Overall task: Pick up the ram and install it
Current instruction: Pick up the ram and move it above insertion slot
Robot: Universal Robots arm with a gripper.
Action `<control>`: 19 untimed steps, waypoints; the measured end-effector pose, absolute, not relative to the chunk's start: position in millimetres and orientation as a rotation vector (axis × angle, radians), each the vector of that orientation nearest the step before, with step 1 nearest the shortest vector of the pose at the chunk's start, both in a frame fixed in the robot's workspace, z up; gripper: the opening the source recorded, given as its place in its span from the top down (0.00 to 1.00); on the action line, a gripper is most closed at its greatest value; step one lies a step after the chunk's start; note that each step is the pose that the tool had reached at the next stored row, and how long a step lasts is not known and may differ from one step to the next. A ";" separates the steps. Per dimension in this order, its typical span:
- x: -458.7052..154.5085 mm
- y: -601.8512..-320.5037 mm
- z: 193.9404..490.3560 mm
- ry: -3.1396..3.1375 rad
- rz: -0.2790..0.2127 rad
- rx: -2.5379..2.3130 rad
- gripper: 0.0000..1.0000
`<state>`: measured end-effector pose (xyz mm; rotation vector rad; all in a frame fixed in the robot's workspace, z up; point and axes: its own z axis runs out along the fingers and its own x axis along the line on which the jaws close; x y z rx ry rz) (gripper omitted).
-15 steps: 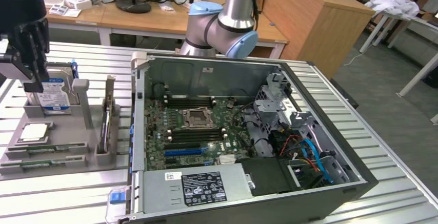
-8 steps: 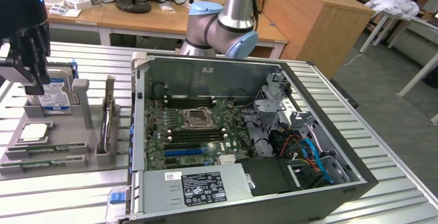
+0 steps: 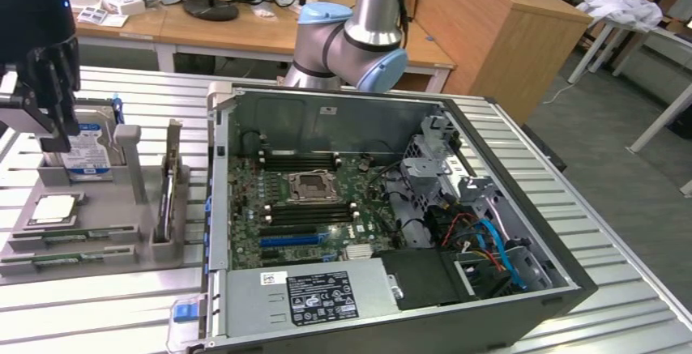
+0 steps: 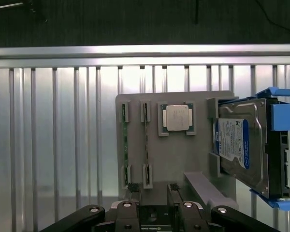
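Two green ram sticks stand on edge in slots of a grey holder, one beside the other. In the exterior view they lie at the holder's near end, one ram stick behind the other. My gripper hangs above the holder, open, with nothing between its fingers. The exterior view shows the gripper over the holder's far end, in front of the hard drive. The open computer case holds the motherboard with black memory slots.
The holder also carries a silver processor chip and a hard drive in blue brackets. The case stands at the exterior view's right of the holder on a ribbed metal table. The arm's base rises behind the case.
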<state>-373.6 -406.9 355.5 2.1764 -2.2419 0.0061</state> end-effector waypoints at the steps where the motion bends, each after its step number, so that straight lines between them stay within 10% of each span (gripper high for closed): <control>1: -373.6 -406.9 354.6 -2.242 0.006 2.176 0.64; 19: -373.6 -406.9 341.0 -2.242 0.006 2.176 0.64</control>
